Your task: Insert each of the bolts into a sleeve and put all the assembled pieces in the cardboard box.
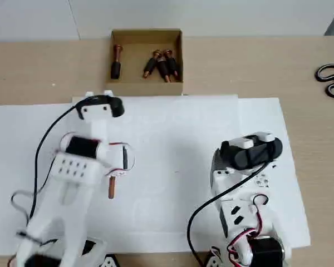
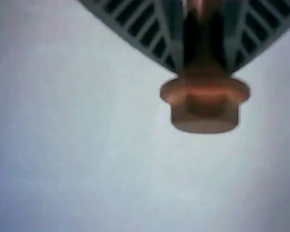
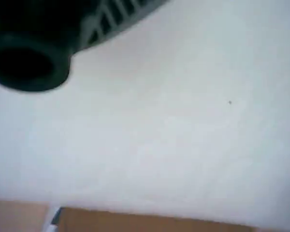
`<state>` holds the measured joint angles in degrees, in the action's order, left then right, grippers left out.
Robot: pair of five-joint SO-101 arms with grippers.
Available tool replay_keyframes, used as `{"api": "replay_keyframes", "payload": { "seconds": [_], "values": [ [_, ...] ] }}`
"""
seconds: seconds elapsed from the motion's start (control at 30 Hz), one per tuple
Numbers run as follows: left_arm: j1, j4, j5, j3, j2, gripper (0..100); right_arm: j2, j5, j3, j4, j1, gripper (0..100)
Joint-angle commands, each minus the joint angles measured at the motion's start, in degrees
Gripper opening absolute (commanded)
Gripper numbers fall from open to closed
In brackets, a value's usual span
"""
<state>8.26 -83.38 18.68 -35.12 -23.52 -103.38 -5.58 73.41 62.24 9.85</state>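
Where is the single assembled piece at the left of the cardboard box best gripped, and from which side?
Grip the assembled piece on its black sleeve half, coming straight down from above, since the walls of the cardboard box block the sides. It lies flat, pointing away from the arms, so the jaws should probably close across it.

Robotics lab bench, 2 tabletop arms (image 1: 72, 167) (image 1: 245, 189), white sheet (image 1: 172, 183) on wooden table (image 1: 44, 67), scissors (image 1: 333, 79)
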Motion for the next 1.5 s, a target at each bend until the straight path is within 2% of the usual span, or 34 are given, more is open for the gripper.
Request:
{"api": "replay_keyframes", "payload": {
  "seconds": [0.0,0.17,0.3,0.47,0.63,0.8,1.47],
  "values": [
    [-3.69,-1.58,-5.71,7.52,8.44,0,-0.48,-2.73,-3.69,1.01,-2.59,0.4],
    [-9.41,-2.11,-13.71,18.51,18.9,0,-0.57,-3.16,-5.1,2.24,-3.74,0.4],
    [-9.32,-4.04,-16.7,25.71,25.41,0,-0.48,-3.6,-6.59,1.71,-3.74,0.4],
    [-8.79,-4.48,-17.14,30.11,30.95,0,-0.57,-3.78,-6.68,2.15,-3.82,0.4],
    [-7.47,-2.81,-19.08,30.29,35.69,1,-0.57,-3.78,-6.68,1.63,-3.82,0.4],
    [-7.56,-2.55,-19.16,30.29,36.75,10,-0.57,-3.69,-6.77,1.63,-3.82,0.4],
    [-7.56,-2.55,-19.08,29.93,36.75,10,-0.57,-3.78,-6.77,1.63,-3.82,0.4]
  ]
}}
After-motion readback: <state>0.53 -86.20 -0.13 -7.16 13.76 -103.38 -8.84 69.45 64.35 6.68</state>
